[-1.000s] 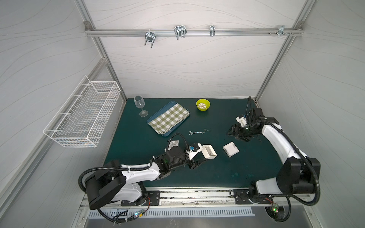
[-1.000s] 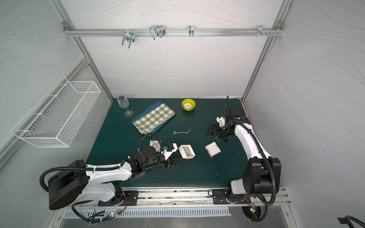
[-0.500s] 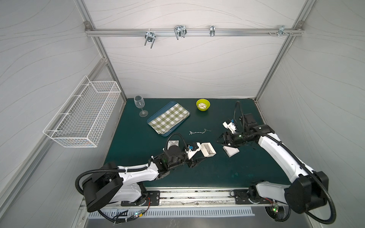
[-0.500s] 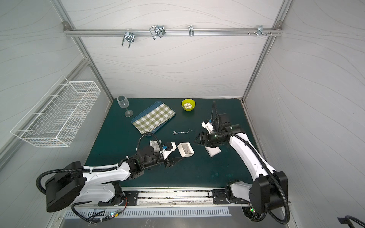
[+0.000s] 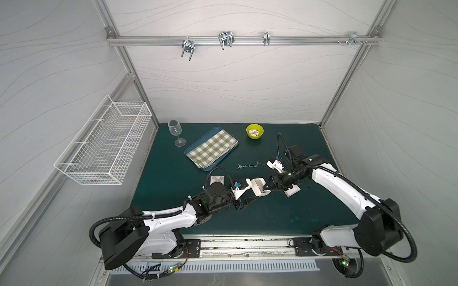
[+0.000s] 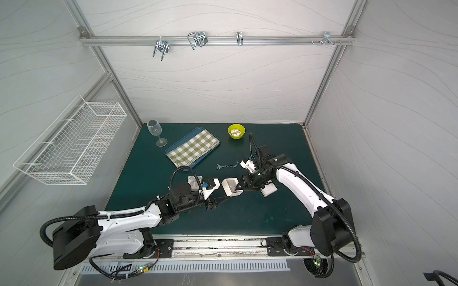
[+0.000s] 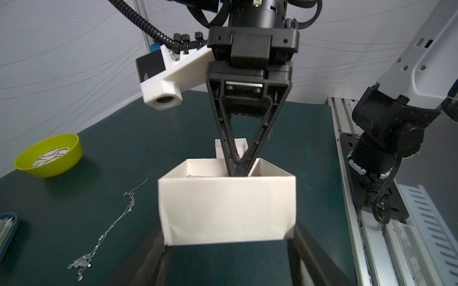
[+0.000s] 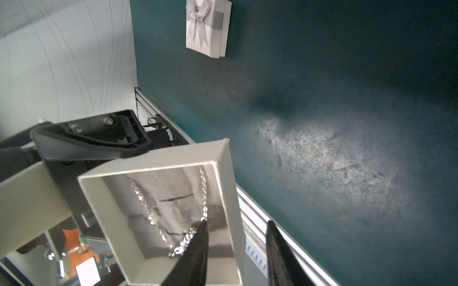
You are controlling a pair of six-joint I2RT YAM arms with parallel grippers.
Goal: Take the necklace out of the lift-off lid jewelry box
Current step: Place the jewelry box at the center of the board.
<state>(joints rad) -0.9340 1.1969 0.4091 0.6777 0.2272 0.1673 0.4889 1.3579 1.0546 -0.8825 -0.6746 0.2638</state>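
Note:
The open white jewelry box (image 5: pixel 259 187) (image 7: pixel 226 208) is held just above the green mat by my left gripper (image 7: pixel 228 237), shut on its two sides. A silver necklace (image 8: pixel 153 218) lies on the grey pad inside it. My right gripper (image 8: pixel 236 221) (image 5: pixel 266 190) reaches down into the box with its jaws apart. One finger touches the necklace inside and the other stands outside the box wall (image 8: pixel 230 188). The white lid (image 5: pixel 293 192) lies on the mat under my right wrist.
Another silver chain (image 5: pixel 247 165) lies loose on the mat behind the box. A small gift box with a bow (image 5: pixel 217 179) sits by my left wrist. At the back stand a wine glass (image 5: pixel 175 131), a tray with a checked cloth (image 5: pixel 212 148) and a yellow-green bowl (image 5: pixel 254 131).
My right arm has swung in from the back right to the box and dipped its fingers into it, the jaws narrowing. My left gripper has kept hold of the box.

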